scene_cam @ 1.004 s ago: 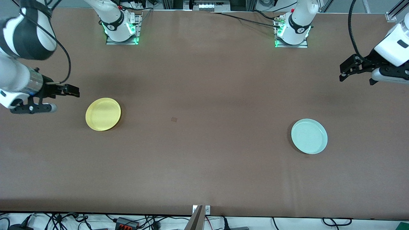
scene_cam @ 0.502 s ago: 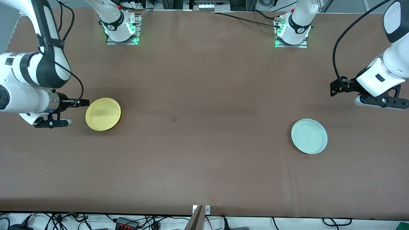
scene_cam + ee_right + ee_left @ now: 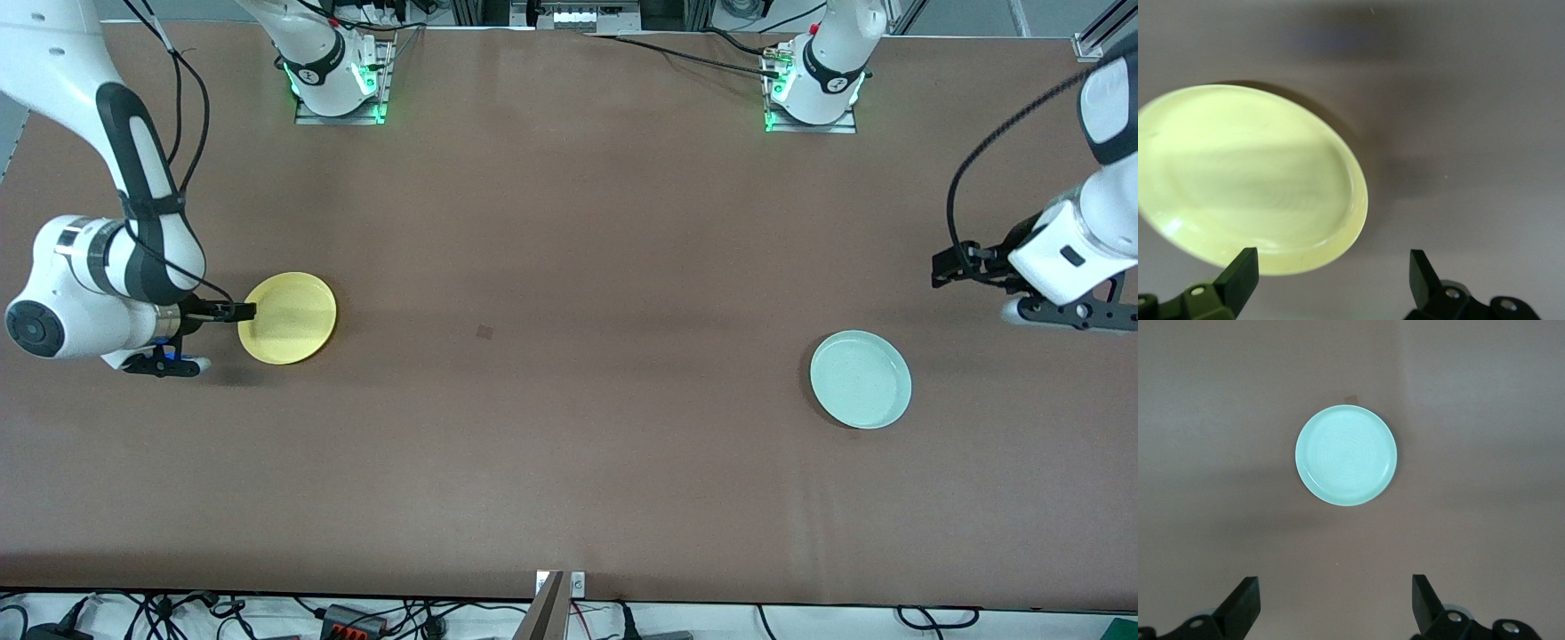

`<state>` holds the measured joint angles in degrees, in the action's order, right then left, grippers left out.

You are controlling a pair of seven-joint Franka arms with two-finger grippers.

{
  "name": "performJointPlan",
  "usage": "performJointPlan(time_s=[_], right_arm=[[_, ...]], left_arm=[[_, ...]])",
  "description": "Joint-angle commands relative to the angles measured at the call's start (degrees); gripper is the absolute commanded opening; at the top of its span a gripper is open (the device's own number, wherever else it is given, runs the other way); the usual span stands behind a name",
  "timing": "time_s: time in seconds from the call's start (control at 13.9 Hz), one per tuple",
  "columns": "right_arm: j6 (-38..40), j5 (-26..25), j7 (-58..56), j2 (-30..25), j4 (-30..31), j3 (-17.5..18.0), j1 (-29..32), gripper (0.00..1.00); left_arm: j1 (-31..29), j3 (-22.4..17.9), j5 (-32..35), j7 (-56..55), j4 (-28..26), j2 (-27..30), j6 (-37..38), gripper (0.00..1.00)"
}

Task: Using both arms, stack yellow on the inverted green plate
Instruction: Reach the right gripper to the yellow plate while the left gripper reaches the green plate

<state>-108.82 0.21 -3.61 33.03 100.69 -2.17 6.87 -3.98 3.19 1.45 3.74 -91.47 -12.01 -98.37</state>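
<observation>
The yellow plate (image 3: 287, 318) lies open side up on the table toward the right arm's end; it fills much of the right wrist view (image 3: 1248, 177). My right gripper (image 3: 240, 311) is a little above the plate's rim on the side toward the right arm's end, open and empty (image 3: 1330, 270). The pale green plate (image 3: 861, 380) lies toward the left arm's end, seemingly open side up (image 3: 1346, 455). My left gripper (image 3: 948, 266) hangs open and empty (image 3: 1335, 603) over bare table, apart from the green plate.
The brown table (image 3: 569, 400) carries only the two plates. The arm bases (image 3: 336, 80) stand along the table's edge by the robots. Cables lie off the table's edge nearest the front camera.
Both arms have swung down. The right gripper has closed in on the yellow plate's rim. The left gripper has come lower and closer to the green plate. Both plates have stayed put.
</observation>
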Motion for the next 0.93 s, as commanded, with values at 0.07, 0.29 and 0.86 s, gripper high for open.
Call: performJointPlan(time_s=[0.07, 0.29, 0.86], right_arm=[[-2.3, 2.8, -0.5, 2.8, -0.6, 0.6, 1.5, 1.00], [-1.7, 2.9, -0.8, 3.3, -0.5, 0.6, 1.6, 0.94], [-2.0, 2.7, -1.3, 5.2, -0.5, 0.6, 3.1, 0.73]], left_arm=[[-2.2, 0.2, 0.2, 2.0, 2.3, -11.1, -10.8, 1.00], [-4.4, 0.7, 0.2, 4.0, 1.9, -16.4, -17.7, 1.00], [-11.8, 0.9, -15.5, 21.0, 1.6, -28.0, -24.2, 1.00]])
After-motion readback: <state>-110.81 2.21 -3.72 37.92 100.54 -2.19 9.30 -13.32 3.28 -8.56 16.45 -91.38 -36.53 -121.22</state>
